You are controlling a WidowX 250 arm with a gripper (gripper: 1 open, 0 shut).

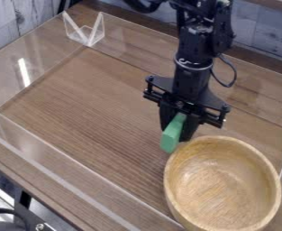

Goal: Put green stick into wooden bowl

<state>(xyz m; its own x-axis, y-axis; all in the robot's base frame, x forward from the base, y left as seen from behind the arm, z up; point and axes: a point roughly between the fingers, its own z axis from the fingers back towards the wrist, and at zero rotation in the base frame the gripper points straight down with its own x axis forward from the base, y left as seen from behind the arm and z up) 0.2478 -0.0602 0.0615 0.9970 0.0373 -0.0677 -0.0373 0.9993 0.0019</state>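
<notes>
Since the green stick (172, 133) looks light, stiff and not slippery, I judge its upper end the right place to grip, and my hand (177, 120) is clamped there, with its lower end hanging beside the bowl's (222, 194) far rim.

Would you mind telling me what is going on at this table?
A robot arm's end effector is gripping a green stick. The stick hangs beside the far-left part of the wooden bowl's rim as pictured, so it seems about to go in, though it is not in the bowl yet.
</notes>
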